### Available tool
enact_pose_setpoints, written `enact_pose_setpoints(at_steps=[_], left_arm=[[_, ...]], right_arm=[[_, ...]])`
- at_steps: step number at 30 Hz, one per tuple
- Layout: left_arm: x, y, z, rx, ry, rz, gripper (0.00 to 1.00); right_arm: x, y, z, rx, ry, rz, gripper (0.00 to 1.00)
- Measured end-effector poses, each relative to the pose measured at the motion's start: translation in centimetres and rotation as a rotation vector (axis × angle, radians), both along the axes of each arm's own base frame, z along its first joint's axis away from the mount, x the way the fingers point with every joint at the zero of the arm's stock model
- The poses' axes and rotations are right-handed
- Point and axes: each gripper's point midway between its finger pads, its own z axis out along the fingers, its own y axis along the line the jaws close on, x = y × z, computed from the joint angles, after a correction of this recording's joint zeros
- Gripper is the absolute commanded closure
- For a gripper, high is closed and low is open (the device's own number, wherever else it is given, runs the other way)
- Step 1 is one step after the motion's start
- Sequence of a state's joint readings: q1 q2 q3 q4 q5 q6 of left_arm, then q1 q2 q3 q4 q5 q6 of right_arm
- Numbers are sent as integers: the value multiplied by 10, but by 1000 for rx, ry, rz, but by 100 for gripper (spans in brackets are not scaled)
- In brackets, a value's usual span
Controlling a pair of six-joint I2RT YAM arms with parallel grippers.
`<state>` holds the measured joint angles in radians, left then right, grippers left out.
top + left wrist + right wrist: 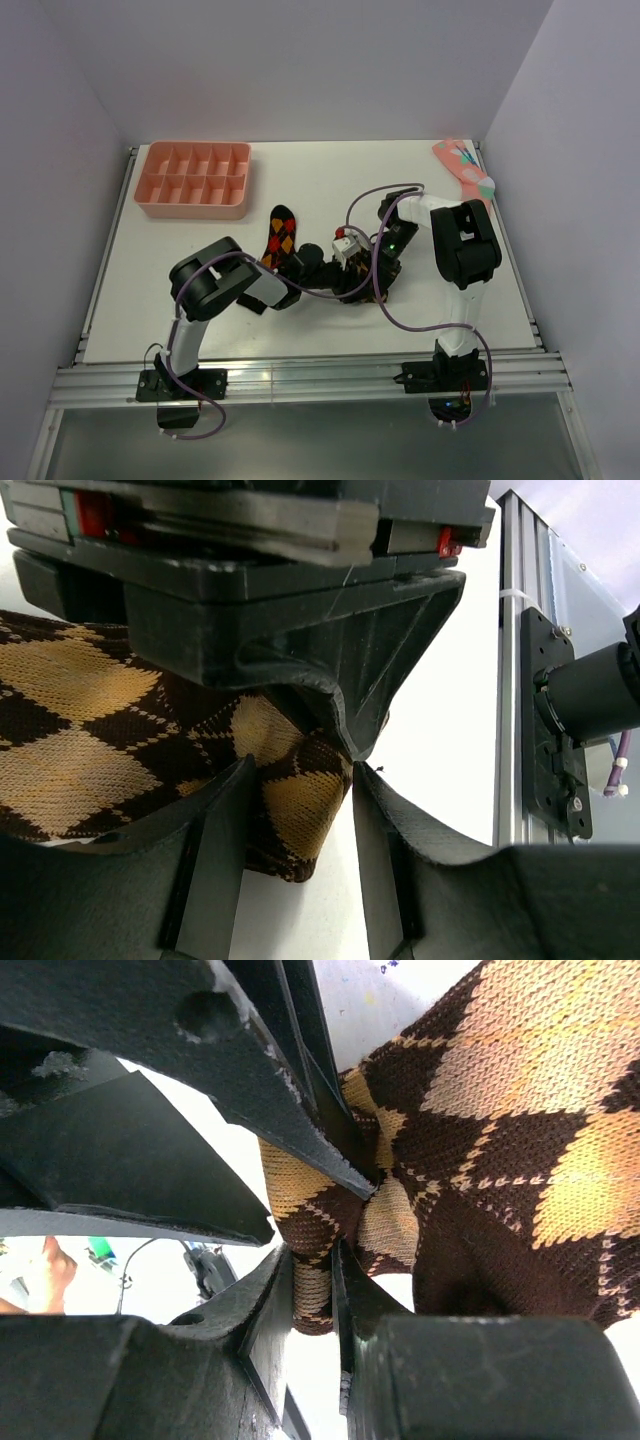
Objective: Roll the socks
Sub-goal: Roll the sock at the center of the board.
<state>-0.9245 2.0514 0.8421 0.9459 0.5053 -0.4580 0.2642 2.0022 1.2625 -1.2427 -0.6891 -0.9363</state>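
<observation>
Left gripper: closing on a bunched fold of the tan-diamond sock, cloth filling the gap between both fingers. Right gripper: pinched tight on a thin edge of the same sock, nose to nose with the left one. Both sit on one end of the sock, near the middle of the table, slightly toward its near edge.

From the pinch, the loose body fans out flat to one side only. In the overhead view the arms hide most of it, so its long axis can't be called.

Red-diamond sock: flat on the table, just beside the left forearm, not gripped. Long axis runs toward the far edge. Left arm is clearly nearer.

My read: rolling is at an early stage on the tan sock. The next turn has to go toward the loose body.

Pink tray at the far left corner, pink sock at the far right corner, both well apart.
</observation>
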Motion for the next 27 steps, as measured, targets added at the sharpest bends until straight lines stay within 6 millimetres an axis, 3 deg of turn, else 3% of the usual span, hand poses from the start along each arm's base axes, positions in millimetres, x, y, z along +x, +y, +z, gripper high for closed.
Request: enact_pose_setpoints(at_steps=[5,8,11,12,15,22,27], left_arm=[[-2,-1,-1,-7,9,-10,54],[-3,-1,-3,-7,18,-13,61],[-5,-1,-5,-11,38,-15,78],[-5,-1,-5,-10,44,-18,88],[-6,-1,-5,-11,61,-17,100],[-6,-2,-7,1,90,-10,100],[-3,-4,-8,17,109,4,100]], right_arm=[[0,0,0,-1,2,-1,89],[-1,0,0,-4,5,-5,87],[0,0,0,-12,7,-16,84],[1,0,0,-15,6,-21,83],[3,1,-2,-31,9,-41,78],[5,0,-3,-76,32,-120,65],[33,-3,6,-69,-5,-252,60]])
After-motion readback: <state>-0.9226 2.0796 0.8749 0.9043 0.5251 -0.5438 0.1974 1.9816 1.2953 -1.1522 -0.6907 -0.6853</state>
